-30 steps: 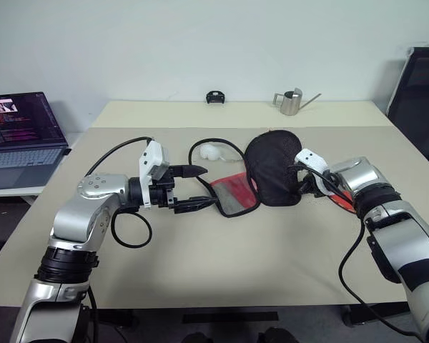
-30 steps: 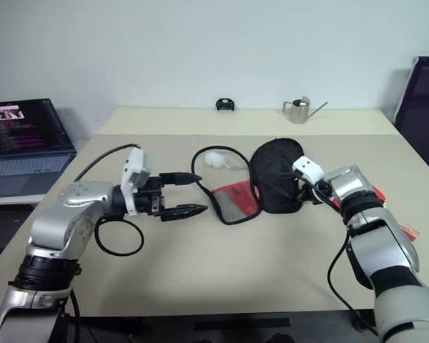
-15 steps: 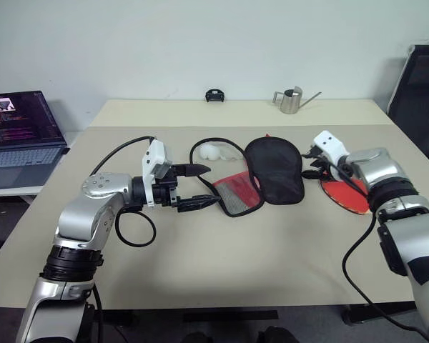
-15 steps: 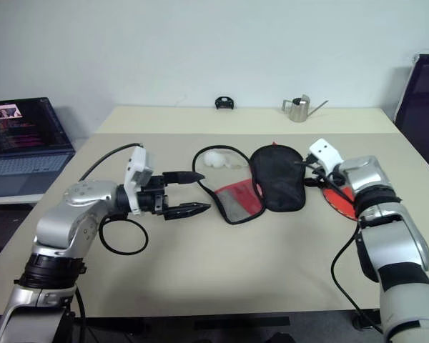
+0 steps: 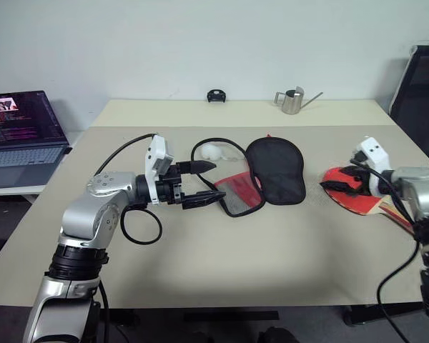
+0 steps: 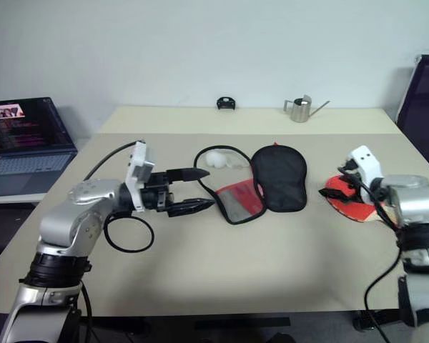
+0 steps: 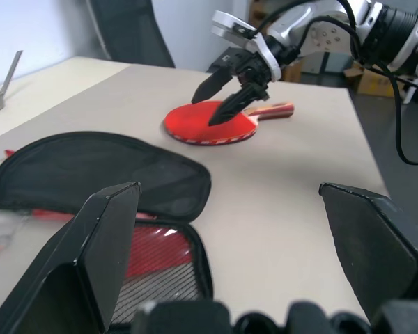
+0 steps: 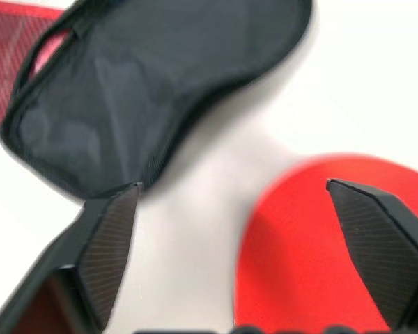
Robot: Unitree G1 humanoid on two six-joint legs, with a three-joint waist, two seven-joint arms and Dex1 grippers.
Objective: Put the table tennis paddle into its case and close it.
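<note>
On the table point(image 5: 272, 243), the case point(image 5: 261, 175) lies unzipped near the wide-open, empty left gripper point(image 5: 209, 182), while the right gripper point(image 7: 226, 90) hovers spread, holding nothing, above the table tennis paddle point(image 5: 354, 199).

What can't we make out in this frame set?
- Table tennis paddle, left eye view: the right hand covers part of the face; contact unclear.
- Case: the interior under the black flap is hidden.
- Small black object at the table's far edge: too small to identify.
- Laptop: cut off by the picture's edge.

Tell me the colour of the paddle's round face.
Red; the table tennis paddle shows it best in the left wrist view.
</note>
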